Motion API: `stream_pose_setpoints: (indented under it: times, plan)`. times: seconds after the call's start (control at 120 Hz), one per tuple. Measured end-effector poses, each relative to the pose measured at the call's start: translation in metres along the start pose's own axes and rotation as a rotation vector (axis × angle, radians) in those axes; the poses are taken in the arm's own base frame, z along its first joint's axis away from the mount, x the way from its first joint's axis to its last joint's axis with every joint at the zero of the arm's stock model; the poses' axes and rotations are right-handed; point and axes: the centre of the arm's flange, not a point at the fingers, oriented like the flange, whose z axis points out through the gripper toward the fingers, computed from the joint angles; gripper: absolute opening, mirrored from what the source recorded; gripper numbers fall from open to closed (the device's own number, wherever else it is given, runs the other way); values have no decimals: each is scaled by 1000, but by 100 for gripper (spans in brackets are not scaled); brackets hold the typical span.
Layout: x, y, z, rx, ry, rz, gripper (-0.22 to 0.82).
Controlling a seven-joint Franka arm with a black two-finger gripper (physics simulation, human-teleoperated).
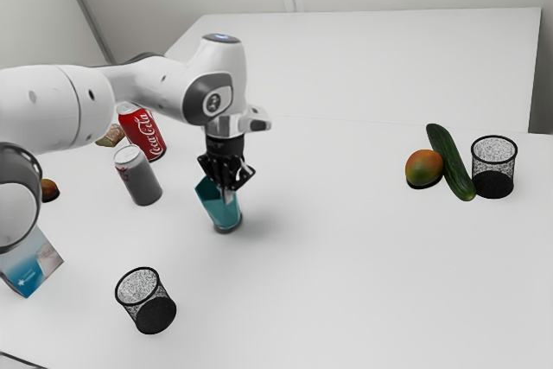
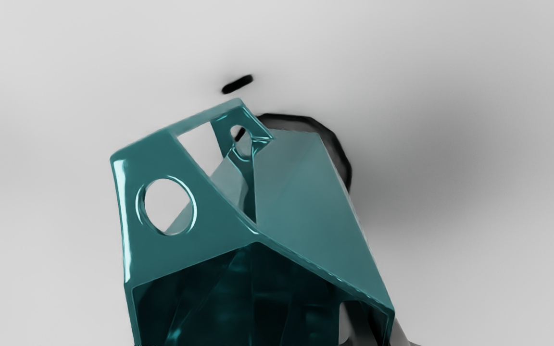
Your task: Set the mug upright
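Exterior view: my gripper (image 1: 227,189) hides part of the mug (image 1: 223,212), so I can't tell if it's open or closed. The mug is shiny blue-green, with flat sides.

The mug (image 1: 224,214) is glossy teal and faceted, with an open, many-cornered mouth, a dark interior and round holes through its angular side. It stands nearly upright over the worktop at 8 o'clock from the exterior view's centre, mouth up and leaning towards that view's 11 o'clock; whether its base fully touches down is unclear.
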Motion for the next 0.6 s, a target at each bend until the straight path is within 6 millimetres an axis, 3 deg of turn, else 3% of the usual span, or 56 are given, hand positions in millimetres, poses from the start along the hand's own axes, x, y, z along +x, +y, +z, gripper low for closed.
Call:
stream_pose_setpoints:
  times: [0.167, 0.383, 0.533, 0.6]
  plan:
    - [1, 4, 3, -4, -6, -15, -17]
    - [-1, 4, -9, -19, 14, -42, 25]
    - [-8, 0, -36, -54, 67, -69, 41]
    - [-9, -4, -58, -66, 111, -77, 46]
